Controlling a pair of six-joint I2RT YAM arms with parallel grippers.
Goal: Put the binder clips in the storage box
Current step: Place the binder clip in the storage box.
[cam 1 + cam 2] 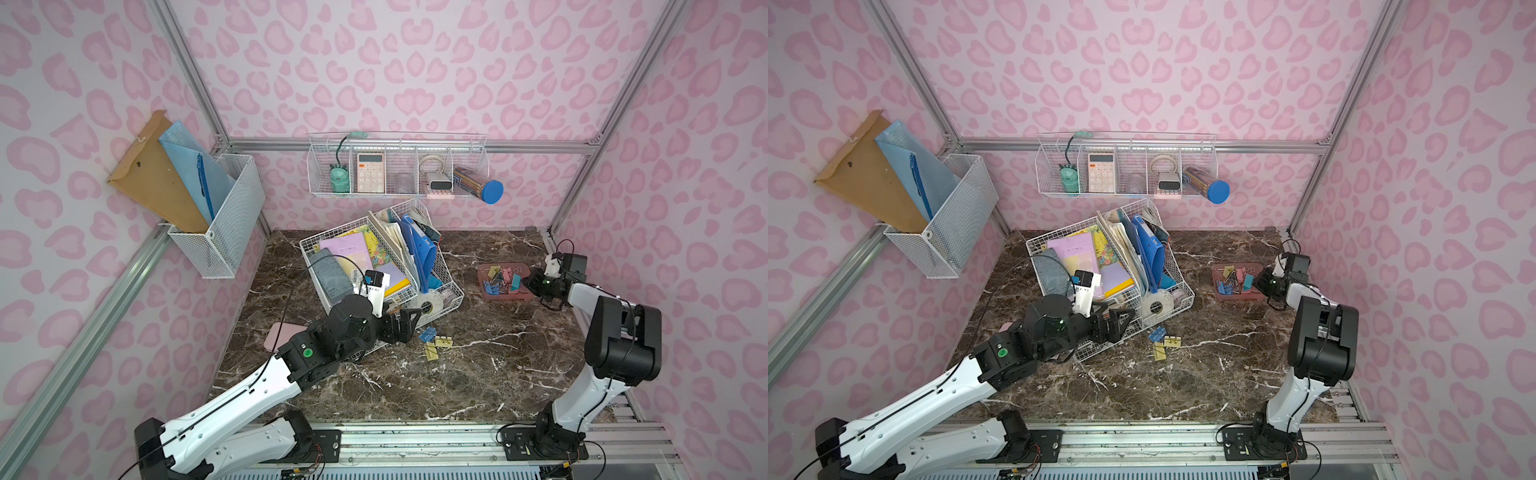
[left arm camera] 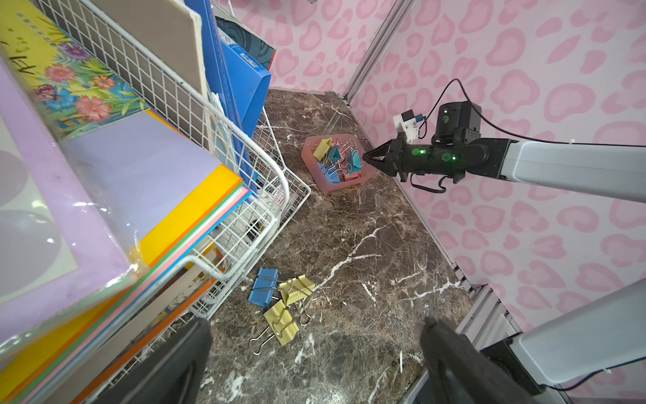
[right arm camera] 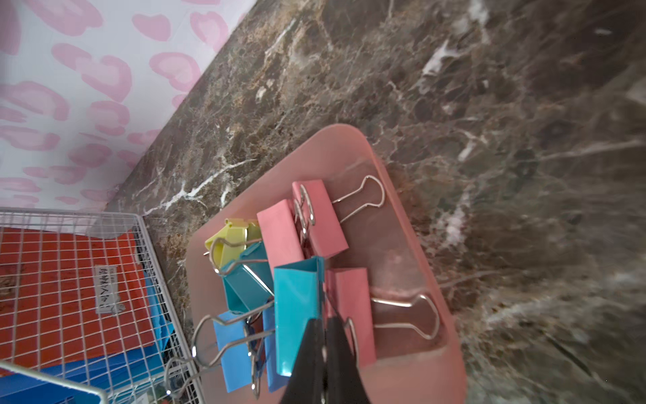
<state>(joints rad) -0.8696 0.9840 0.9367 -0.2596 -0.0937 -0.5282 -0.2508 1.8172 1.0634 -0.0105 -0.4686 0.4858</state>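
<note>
**Three clips loose by the organiser, the rest in the tray**

The left gripper [image 2: 314, 325] hung with its jaws spread wide, well above the marble table [image 2: 367, 245] and holding nothing. Just ahead of it lay a blue binder clip [image 2: 264, 286] and two yellow binder clips [image 2: 296, 288], bunched together with their wire handles crossing. The blue one sat closest to the foot of the white wire desk organiser [image 2: 265, 224].

The step in hand was the right gripper's work on a clip at the storage box. A pick from this bunch would go best on the outer yellow clip [image 2: 281, 321], which lay farthest from the organiser's wire. The jaws should straddle the folded metal body rather than a thin handle, which would likely slip or swing; a straight drop and a straight lift should keep the neighbours from being dragged along by the crossed handles.

The storage box [image 2: 325, 185] stood well apart, on the right arm's side of the table, with a heap of pink, blue, yellow and teal clips inside. The right gripper [image 3: 324, 323] was closed, its tips over the box against an upright teal clip [image 3: 297, 307]; whether a wire handle was pinched between them could not be told.

That arm reached over the box's right edge, so it probably had to clear before the left arm could deliver. The organiser, packed with coloured paper and folders, crowded the left gripper's flank; a flat pink case [image 1: 276, 336] lay beside the left arm.
</note>
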